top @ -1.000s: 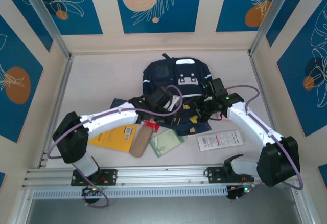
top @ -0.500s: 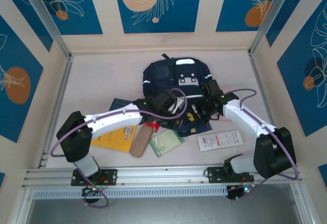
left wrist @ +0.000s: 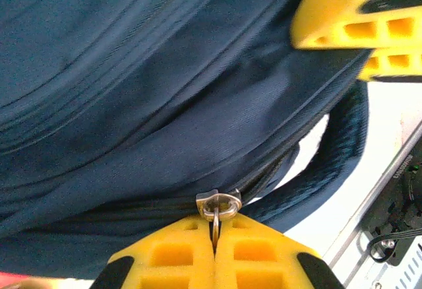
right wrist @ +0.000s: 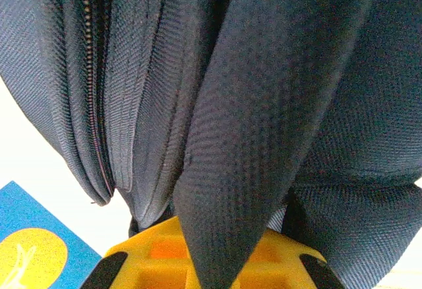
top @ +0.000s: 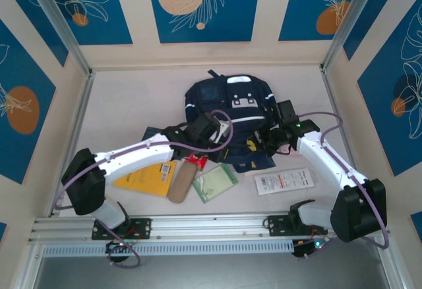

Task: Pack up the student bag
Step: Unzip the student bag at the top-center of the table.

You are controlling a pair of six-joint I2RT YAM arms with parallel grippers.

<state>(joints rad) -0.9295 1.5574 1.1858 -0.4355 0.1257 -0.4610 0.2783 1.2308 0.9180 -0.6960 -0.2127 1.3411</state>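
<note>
Two grippers are pressing in at the near edge of the student bag, which is lying flat at the far middle of the table. The left gripper is pinching the bag's metal zipper pull between its closed jaws. The right gripper is clamping a fold of navy fabric at the bag's near right corner.

Coarse-woven, matt navy cloth of the student bag; on it, a shiny metal zip pull between matt yellow plastic fingers of the left gripper.
</note>
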